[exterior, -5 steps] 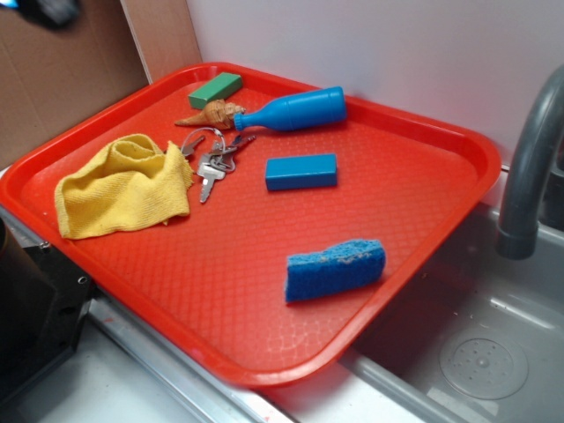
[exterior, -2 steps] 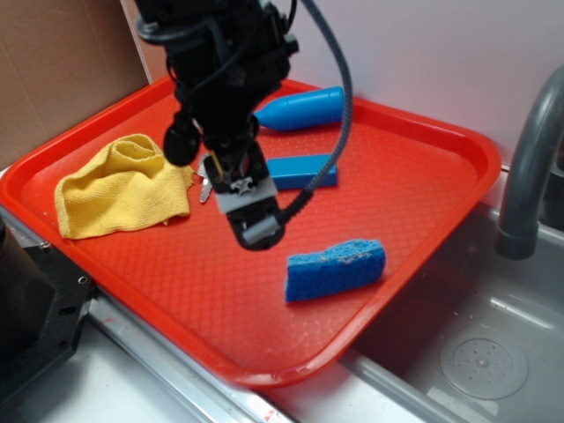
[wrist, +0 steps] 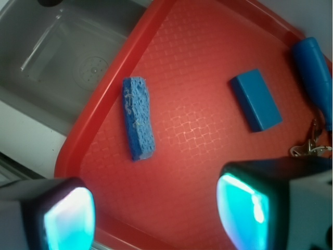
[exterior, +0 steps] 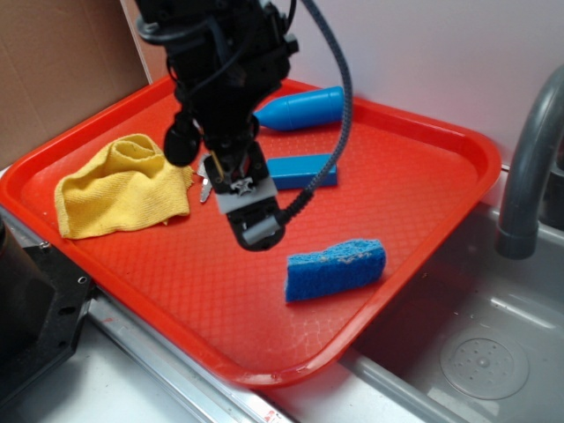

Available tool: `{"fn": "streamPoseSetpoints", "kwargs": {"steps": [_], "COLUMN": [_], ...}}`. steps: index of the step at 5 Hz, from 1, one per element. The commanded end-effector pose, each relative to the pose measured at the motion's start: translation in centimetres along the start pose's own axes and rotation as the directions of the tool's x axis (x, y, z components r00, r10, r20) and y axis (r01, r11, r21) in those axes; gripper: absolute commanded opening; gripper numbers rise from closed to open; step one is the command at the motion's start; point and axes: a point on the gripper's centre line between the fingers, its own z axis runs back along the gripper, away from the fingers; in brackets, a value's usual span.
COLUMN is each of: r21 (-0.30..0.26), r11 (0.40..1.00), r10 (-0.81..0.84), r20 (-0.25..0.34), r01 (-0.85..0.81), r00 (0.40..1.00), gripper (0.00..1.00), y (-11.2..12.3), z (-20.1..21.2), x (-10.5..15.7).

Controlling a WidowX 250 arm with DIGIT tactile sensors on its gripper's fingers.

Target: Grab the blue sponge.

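Note:
The blue sponge point(exterior: 335, 268) stands on its long narrow edge on the red tray point(exterior: 397, 176), near its front right edge; in the wrist view the blue sponge point(wrist: 138, 117) runs lengthwise, rough-edged with pale flecks. My gripper point(exterior: 255, 229) hangs above the tray's middle, up and left of the sponge, not touching it. In the wrist view the gripper point(wrist: 156, 216) is open, its two glowing teal pads wide apart with only bare tray between them.
A smooth blue block point(exterior: 304, 171) and a blue bottle point(exterior: 300, 108) lie behind the arm. A yellow cloth point(exterior: 123, 187) sits at the left, keys point(wrist: 311, 148) beside it. A grey sink point(exterior: 476, 344) and faucet point(exterior: 529, 167) border the tray's right edge.
One second ago the arm was out of the scene; it has come in over the tray's middle, hiding the green block and keys. Since 0.4 s ago nothing has visibly moved.

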Motion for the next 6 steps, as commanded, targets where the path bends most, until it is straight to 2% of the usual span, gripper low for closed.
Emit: {"fn": "streamPoseSetpoints", "kwargs": {"steps": [1,2,4,5,6], "r21": [-0.068,-0.083,-0.133,-0.109,-0.094], "r11": [0.997,0.996,0.988,0.991,0.995], "r10": [-0.03,-0.036,-0.086,-0.083,-0.05], "r20": [-0.02,-0.07,-0.094,-0.055,-0.059], "r01": [0.029,0.03,0.073,0.077,0.044], "r00": [0.999,0.997,0.992,0.995,0.997], "gripper": [1.0,1.0,1.0,0.0,0.0], "y": [-0.4,0.0,-1.9,-1.9,-0.8], "z": [-4.2,-6.8,-10.5,-8.9,-7.8], "x": [1.4,1.4,-0.1,-0.8,1.4]}}
